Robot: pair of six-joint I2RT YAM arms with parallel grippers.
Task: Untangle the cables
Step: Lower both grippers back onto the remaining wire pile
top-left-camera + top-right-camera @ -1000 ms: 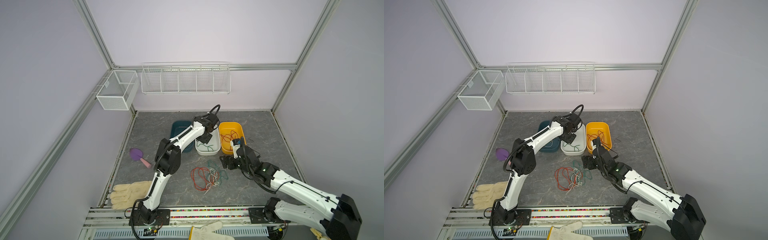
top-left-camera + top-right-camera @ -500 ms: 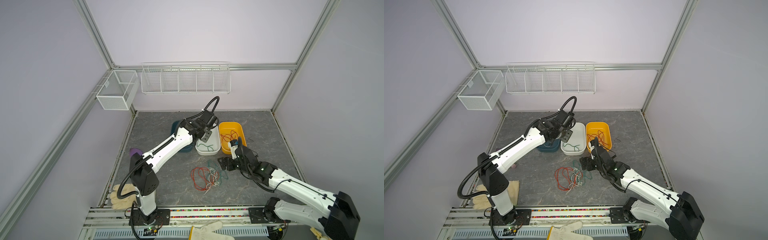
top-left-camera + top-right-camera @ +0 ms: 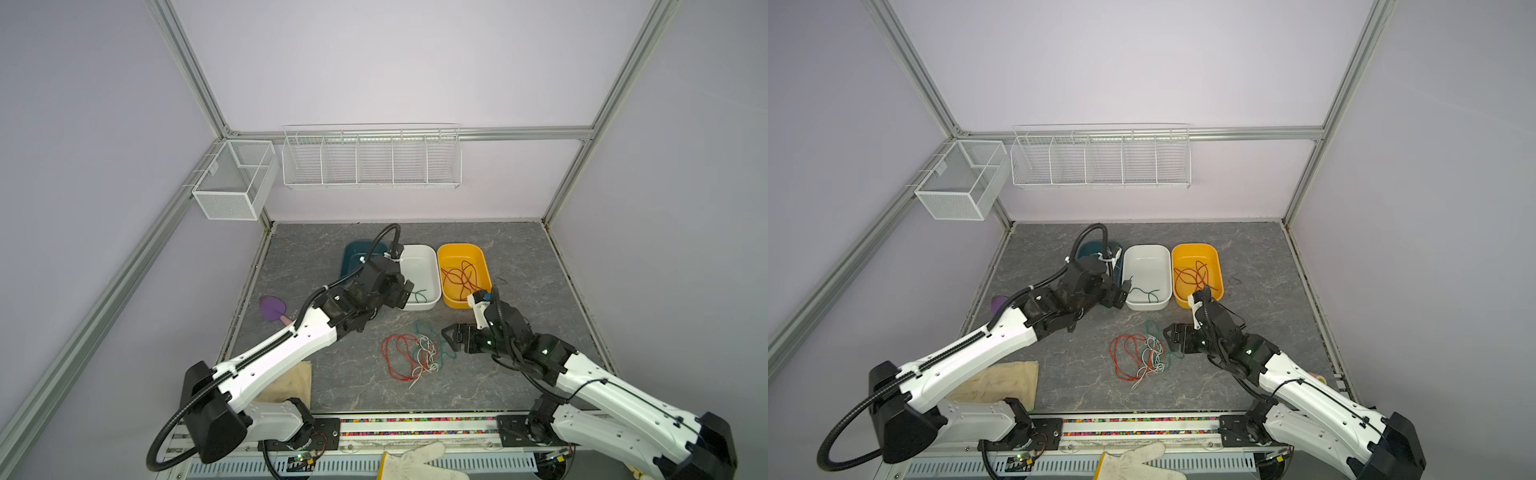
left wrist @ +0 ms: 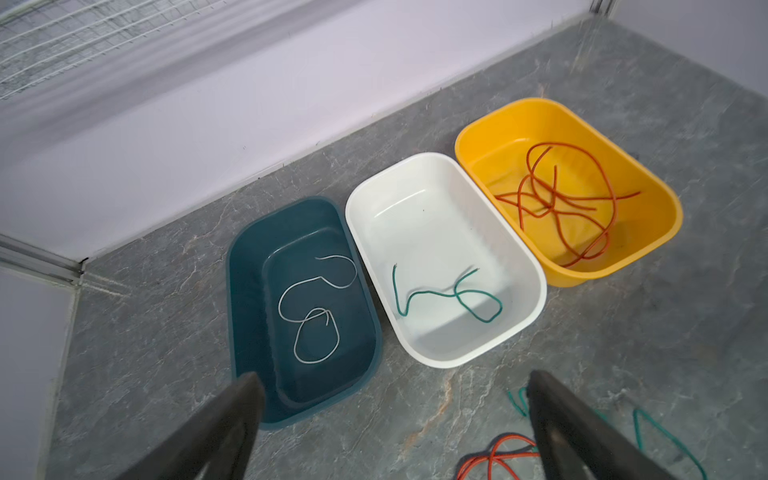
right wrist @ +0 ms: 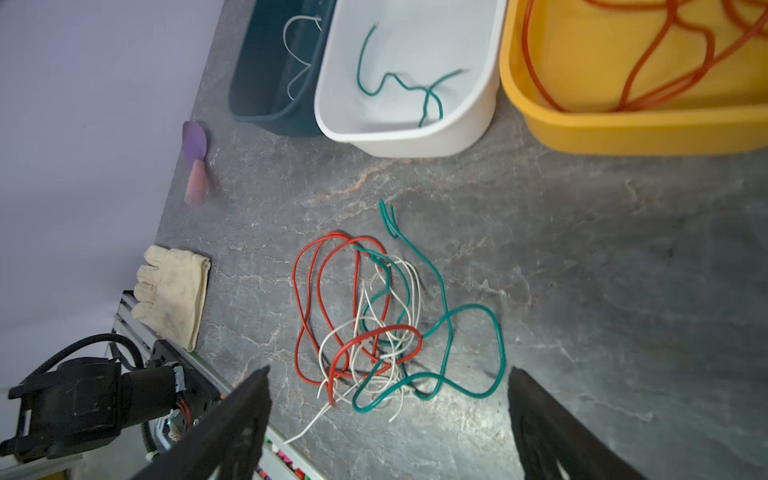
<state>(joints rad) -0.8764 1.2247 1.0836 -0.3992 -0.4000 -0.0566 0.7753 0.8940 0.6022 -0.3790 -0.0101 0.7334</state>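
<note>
Clearly unfinished. On the tabletop (image 3: 353, 386), in front of the white tub (image 4: 478, 345) and apart from it, a loose tangle of cables (image 5: 374, 324): red, white and green strands looped through one another. Nearby, left tool (image 4: 395, 378) released, jaws wide, nothing between, held well above the table, short of the tubs. Likewise right tool (image 3: 449, 340) released and empty, in front of the white tub toward its yellow side, just beside the tangle.

Biggest risk, judging from the lie of the strands: closing on the thick of the tangle, catching several colours at once, then dragging the whole knot along and drawing its loops tighter. Probably safer at a free end, such as the green ends pointing toward the white tub. Next risk: bumping the white tub with the left tool and shoving the light-looking tubs out of line. Smaller risk: a springy strand draped over a rim or dropped into the wrong colour's tub.

Containers in a row, rim against rim as far as can be told:
- Yellow tub (image 4: 602, 270) on one side of the white tub, holding several orange-red cables (image 4: 552, 208) in overlapping loops.
- White tub itself, holding one green cable (image 4: 457, 295).
- Teal tub (image 4: 245, 291) on the other side, holding one thin white cable (image 4: 307, 328), loosely curled.
</note>
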